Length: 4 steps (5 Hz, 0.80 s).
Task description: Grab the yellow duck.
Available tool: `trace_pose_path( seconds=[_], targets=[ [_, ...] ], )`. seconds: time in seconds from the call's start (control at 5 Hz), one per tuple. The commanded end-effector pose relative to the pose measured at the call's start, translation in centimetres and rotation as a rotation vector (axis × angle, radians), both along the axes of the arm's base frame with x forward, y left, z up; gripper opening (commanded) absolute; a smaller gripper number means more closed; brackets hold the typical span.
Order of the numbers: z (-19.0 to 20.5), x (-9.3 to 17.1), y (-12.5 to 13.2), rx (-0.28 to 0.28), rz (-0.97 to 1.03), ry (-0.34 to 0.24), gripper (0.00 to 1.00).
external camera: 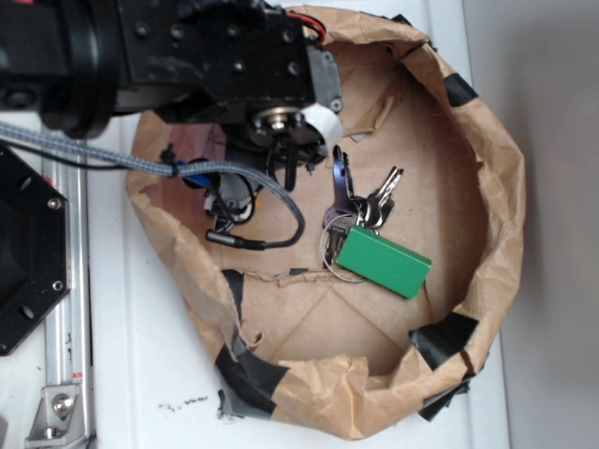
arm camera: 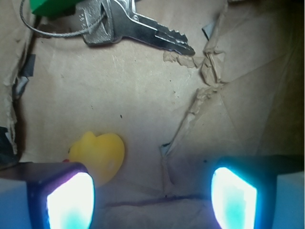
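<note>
Yellow duck (arm camera: 99, 155) sits just beside one finger (arm camera: 69, 200) of the wide-spread, empty claw (arm camera: 151, 199).

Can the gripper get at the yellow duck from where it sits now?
Probably yes: the gripper is open just above the brown paper, and nothing covers the yellow duck. But the duck sits by one finger, not centred, so a small shift seems needed.
</note>
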<state>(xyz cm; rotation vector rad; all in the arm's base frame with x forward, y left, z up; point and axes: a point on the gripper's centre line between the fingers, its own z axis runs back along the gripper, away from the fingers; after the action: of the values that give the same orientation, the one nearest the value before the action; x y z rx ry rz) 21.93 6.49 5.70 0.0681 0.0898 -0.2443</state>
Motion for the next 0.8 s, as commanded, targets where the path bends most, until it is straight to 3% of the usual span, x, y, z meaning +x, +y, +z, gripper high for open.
trace_pose_path(
  seconds=[0.0, 0.4, 0.6],
  targets=[
    [-0.44, 0.58, 0.36, 0.033, -0.019, -0.03, 1.0],
    [-0.55, 0.39, 0.17, 0.024, -0.022, -0.036, 1.0],
    [-0.87, 0.54, -0.29, -0.004, 0.004, -0.073, 1.0]
  ],
)
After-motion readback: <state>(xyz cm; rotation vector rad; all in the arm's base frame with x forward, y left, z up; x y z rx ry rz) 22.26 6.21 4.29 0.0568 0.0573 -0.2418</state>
